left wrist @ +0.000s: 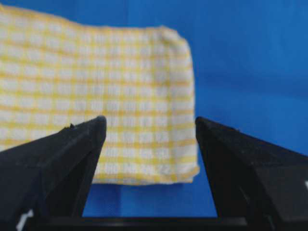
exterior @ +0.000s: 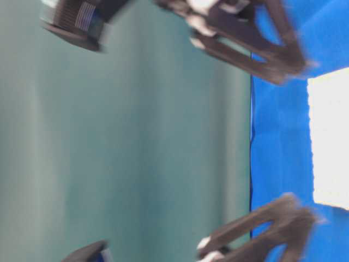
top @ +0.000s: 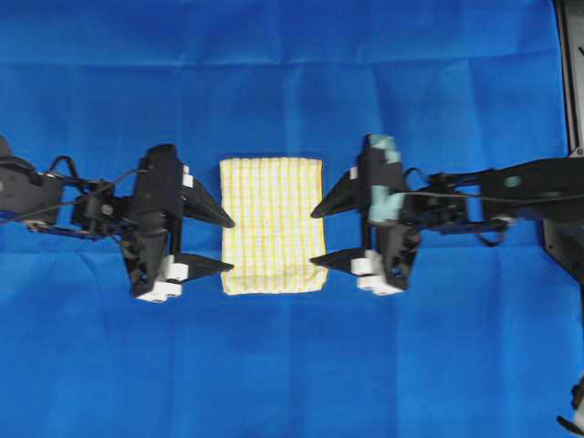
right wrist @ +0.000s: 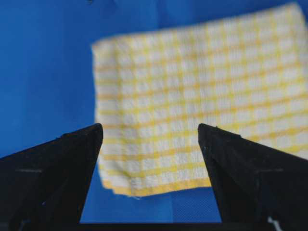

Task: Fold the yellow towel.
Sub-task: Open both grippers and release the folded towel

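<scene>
From above, the folded yellow towel [top: 272,225] lies between both grippers, left [top: 228,243] and right [top: 316,235], jaws wide open, empty; the side view blurs it white.

you have the yellow towel [top: 272,224] lying flat on the blue sheet [top: 292,82] near the middle, folded into a compact upright rectangle, longer top to bottom than across in the overhead view. it is white with a fine yellow check. along its near edge in the wrist views you can see stacked layers, slightly uneven.
</scene>
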